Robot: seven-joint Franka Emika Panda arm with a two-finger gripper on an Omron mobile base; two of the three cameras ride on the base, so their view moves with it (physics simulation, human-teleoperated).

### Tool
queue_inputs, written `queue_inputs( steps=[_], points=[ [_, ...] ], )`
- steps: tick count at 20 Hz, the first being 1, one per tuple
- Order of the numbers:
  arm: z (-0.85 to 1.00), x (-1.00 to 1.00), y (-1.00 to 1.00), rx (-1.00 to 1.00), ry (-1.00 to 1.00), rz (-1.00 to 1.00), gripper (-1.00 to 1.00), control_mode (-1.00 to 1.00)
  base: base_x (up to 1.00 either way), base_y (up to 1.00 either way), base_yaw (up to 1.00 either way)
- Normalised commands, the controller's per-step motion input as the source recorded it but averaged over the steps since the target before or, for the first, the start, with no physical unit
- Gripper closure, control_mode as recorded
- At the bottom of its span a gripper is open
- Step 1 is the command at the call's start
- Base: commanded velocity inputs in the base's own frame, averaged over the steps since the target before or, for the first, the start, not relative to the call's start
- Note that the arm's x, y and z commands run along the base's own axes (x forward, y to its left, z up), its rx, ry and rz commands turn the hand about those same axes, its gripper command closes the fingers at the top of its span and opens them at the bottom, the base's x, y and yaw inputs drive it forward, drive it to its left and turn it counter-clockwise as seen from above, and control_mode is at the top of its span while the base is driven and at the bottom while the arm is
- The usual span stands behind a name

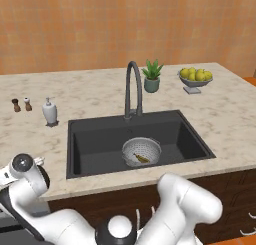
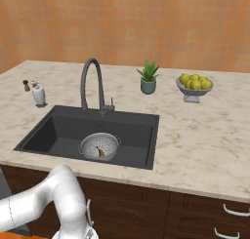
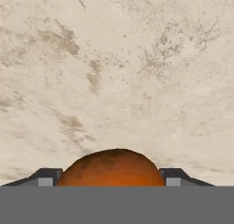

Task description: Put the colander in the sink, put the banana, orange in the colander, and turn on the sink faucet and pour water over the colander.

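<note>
- Colander [image 1: 142, 152] sits in the sink [image 1: 95, 144], banana [image 1: 142, 158] inside, ready for rinsing.
- Jaws pinch the orange [image 3: 112, 167] from both sides above the marble surface [image 3: 114, 72], probably bound for the colander.

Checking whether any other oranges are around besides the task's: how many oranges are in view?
1. The orange sits between the end effector fingertips in the hand view, above the marble counter. The fruits in the footed bowl are yellow-green, not orange; more could be hidden.

A white soap dispenser bottle [image 1: 49, 112] stood left of the basin, two small shakers [image 1: 22, 104] farther left. A potted green plant [image 1: 152, 76] and a footed grey bowl of yellow-green fruit [image 1: 195, 79] sat far right on the beige marble counter [image 1: 225, 114].
</note>
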Motion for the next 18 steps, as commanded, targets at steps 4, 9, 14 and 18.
queue_inputs(
  steps=[4,9,14,18],
  points=[
    [0.98,-0.43,-0.98,0.16,-0.12,-0.29,1.0,-1.0,0.0,0.0,0.0],
    [1.0,-0.36,-1.0,0.23,-0.08,-0.28,1.0,-1.0,0.0,0.0,0.0],
    [1.0,-0.19,-1.0,0.3,0.02,-0.32,1.0,-1.0,0.0,0.0,0.0],
    [0.95,-0.17,-1.0,0.32,0.2,-0.38,1.0,-1.0,0.0,0.0,0.0]
  ],
)
